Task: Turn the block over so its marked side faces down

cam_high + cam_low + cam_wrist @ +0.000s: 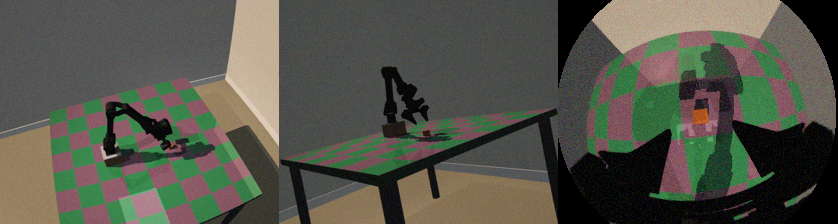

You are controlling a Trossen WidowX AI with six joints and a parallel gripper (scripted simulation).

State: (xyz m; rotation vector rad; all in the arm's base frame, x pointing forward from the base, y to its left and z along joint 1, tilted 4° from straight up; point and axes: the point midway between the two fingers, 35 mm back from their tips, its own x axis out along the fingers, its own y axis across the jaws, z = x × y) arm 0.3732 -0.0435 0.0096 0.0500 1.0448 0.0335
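Note:
A small orange block (171, 146) (426, 133) (700, 116) rests on the checkered table (97, 194) (368, 169) (658, 110). In the wrist view its visible face is plain orange; I cannot make out a marked side in any view. In the top view it is partly hidden behind a finger. My gripper (422, 122) (702, 127) is open and empty, raised above the table. The block lies below and beyond the fingertips, about centred between them in the wrist view.
The arm's base block (111, 158) (394, 129) stands on the table to the left of the orange block in the top and exterior views. The arm's dark shadow falls around the orange block. A grey wall (115, 46) stands behind the table.

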